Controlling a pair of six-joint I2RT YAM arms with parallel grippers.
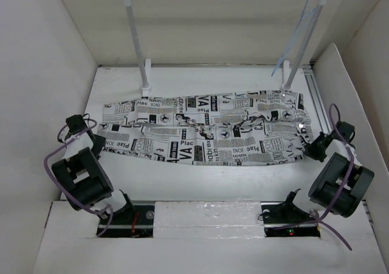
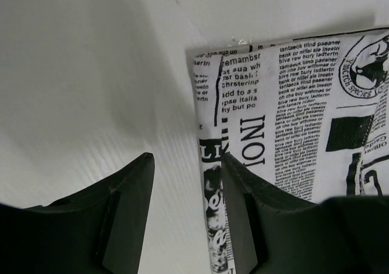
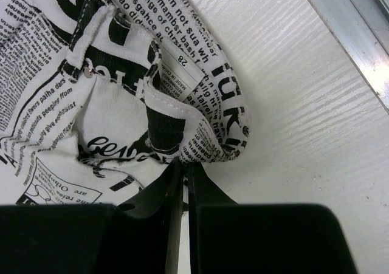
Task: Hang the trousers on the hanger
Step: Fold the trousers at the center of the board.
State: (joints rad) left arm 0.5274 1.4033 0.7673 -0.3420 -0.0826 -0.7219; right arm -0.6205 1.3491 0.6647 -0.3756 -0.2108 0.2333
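The trousers (image 1: 206, 128) lie flat, long axis left to right, the waist pinched in my closed right gripper (image 3: 184, 166), the hem edge between the partly open, empty fingers of my left gripper (image 2: 187, 158), and the hanger (image 1: 299, 34) hangs beyond the waist end, nearer my right arm.

Both arms are black and white; the left arm (image 1: 79, 177) and the right arm (image 1: 340, 186) are each built of chunky, rounded motor housings; a thin purple cable (image 1: 333, 232) loops loosely along each; the jaws are plain black wedges with flat inner faces; small red and green lights (image 1: 290, 231) glow on the right base (image 1: 290, 216).
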